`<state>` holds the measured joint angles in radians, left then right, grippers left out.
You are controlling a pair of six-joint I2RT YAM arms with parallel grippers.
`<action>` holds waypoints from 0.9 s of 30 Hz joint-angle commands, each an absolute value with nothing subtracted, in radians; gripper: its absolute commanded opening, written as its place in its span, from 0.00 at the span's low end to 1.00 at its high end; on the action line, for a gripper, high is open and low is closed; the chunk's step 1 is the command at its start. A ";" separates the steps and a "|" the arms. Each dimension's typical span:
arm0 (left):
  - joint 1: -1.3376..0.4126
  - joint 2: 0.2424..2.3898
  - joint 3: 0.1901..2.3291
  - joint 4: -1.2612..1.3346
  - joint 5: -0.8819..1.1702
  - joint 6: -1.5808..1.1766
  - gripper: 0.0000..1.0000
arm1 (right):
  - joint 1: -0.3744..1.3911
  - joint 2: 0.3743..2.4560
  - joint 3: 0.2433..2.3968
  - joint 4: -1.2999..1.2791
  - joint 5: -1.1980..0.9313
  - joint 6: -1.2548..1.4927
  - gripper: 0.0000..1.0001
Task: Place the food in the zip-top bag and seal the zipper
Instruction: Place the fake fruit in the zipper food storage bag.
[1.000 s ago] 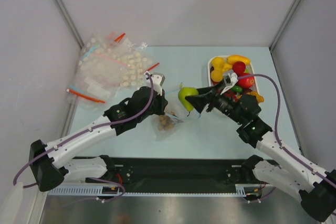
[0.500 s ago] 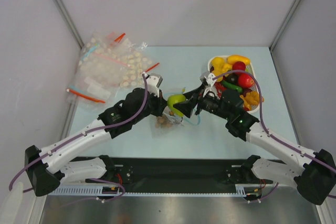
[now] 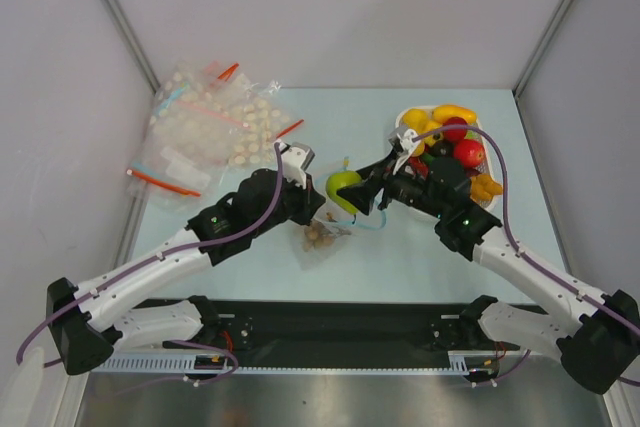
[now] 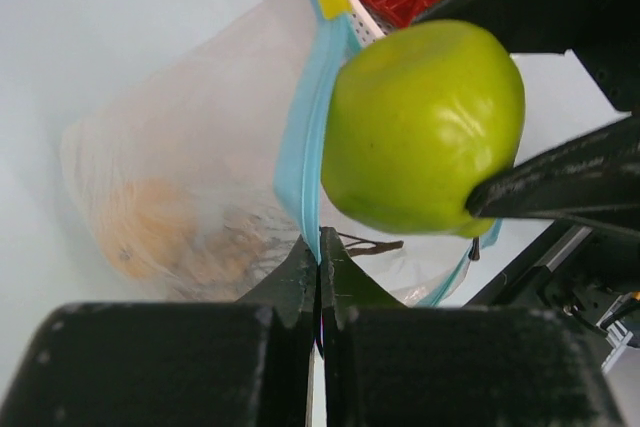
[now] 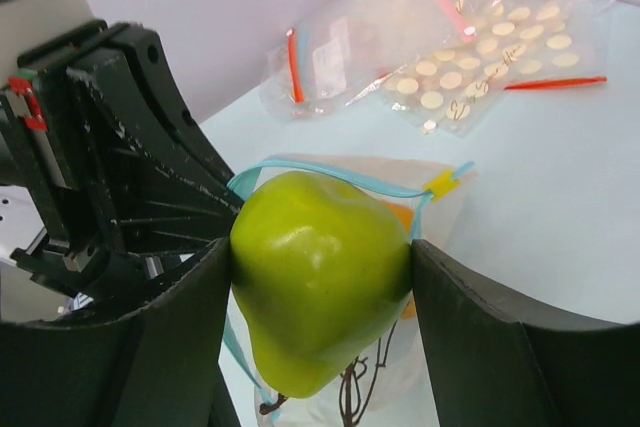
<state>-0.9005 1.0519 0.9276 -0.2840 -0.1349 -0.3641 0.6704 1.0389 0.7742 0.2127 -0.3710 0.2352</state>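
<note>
— How do the arms lie?
— The left arm [image 3: 160,257] stretches from its base at 7 o'clock toward 2 o'clock. The right arm [image 3: 530,267] runs from 5 o'clock toward 10 o'clock. Their tips nearly meet mid-surface.
— And the tools?
— The left tool [image 4: 318,269] is pinched tight on the zipper [image 4: 303,137]. The right tool [image 5: 320,292] clamps the green fruit [image 4: 420,132] between wide-set fingers.

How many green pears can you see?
1. The green pear is pinched in the right gripper, at the zip-top bag's mouth. More could be hidden in the tray's pile.
</note>
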 commanded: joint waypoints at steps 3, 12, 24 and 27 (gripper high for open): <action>-0.908 1.051 0.943 -0.219 -0.091 -0.345 0.00 | 0.626 1.075 0.873 0.155 -0.517 0.232 0.41; -0.922 1.078 0.957 -0.232 -0.101 -0.321 0.00 | 0.626 1.170 0.950 0.057 -0.607 0.196 0.44; -0.925 1.072 0.957 -0.236 -0.161 -0.348 0.00 | 0.647 1.190 0.956 0.043 -0.589 0.193 0.74; -0.923 1.072 0.963 -0.259 -0.218 -0.373 0.00 | 0.652 1.192 0.959 0.035 -0.578 0.187 0.70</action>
